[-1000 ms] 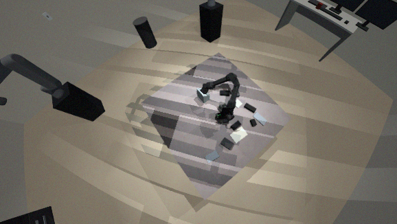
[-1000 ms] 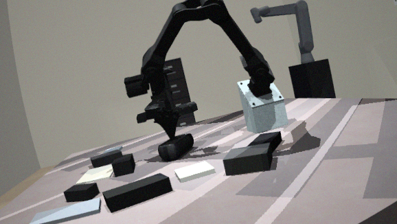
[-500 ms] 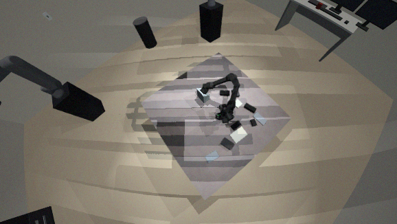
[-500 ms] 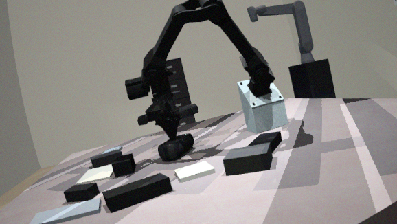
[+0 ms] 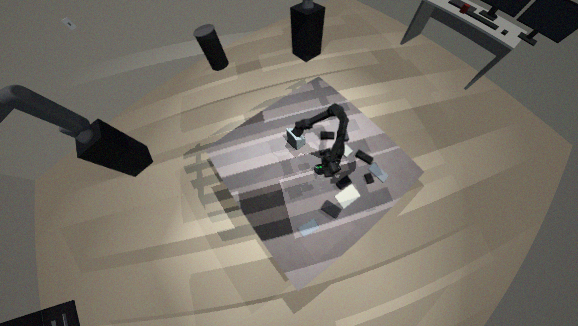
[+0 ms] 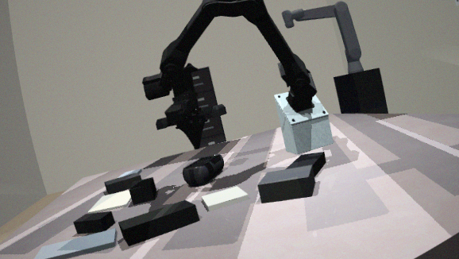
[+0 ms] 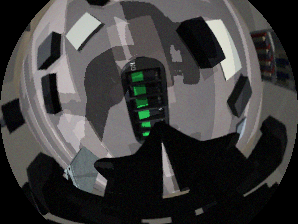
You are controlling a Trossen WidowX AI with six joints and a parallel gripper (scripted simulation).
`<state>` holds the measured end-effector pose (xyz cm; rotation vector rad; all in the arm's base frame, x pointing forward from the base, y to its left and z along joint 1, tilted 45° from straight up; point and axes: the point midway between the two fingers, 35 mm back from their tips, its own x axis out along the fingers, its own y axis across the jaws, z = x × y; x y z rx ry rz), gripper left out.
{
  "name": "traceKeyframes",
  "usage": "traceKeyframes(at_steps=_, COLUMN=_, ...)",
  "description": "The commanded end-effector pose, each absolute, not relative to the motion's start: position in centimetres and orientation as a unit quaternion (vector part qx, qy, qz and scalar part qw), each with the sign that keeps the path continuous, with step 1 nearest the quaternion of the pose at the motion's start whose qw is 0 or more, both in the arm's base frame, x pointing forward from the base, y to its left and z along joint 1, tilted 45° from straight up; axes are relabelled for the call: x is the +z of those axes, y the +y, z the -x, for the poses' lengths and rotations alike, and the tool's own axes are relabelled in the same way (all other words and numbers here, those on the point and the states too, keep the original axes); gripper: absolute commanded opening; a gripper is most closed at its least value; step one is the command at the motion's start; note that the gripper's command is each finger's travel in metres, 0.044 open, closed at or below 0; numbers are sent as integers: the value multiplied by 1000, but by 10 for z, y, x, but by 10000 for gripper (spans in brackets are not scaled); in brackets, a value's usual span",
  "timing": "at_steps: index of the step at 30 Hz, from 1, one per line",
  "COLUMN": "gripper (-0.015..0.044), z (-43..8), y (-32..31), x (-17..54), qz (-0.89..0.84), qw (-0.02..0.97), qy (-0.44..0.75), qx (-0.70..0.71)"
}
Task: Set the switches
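Note:
The dark grey controller unit (image 5: 318, 169) (image 6: 203, 171) (image 7: 145, 64) sits with its switch side up on the bench. In the wrist view its rockers form a column, with green ends (image 7: 139, 90) along the left side and an ON mark at the far end. Six green patches show, the nearest ones small and partly cut off. Which end of each rocker is down is not clear. The label underneath is hidden. My gripper (image 6: 197, 146) (image 7: 158, 124) is shut and empty, pointing down. Its tips are a little above the unit in the exterior view and cover its near right end in the wrist view.
The arm's pale blue base box (image 5: 295, 139) (image 6: 307, 137) stands behind the unit. A long black block (image 6: 159, 222), a dark grey block (image 6: 287, 184), a small black block (image 6: 143, 191) and a cream plate (image 6: 225, 198) lie around it. A pale blue plate (image 6: 79, 244) lies farther out.

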<state>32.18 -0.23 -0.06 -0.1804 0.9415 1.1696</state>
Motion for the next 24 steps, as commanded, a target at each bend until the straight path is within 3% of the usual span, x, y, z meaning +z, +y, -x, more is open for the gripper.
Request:
traceKeyframes(at_steps=1, gripper=0, z=-318, y=6, x=10, qz=85, qw=725, qy=428, qx=533)
traceKeyframes(at_steps=24, gripper=0, z=-317, y=34, x=1, qz=84, qw=725, qy=428, qx=533)
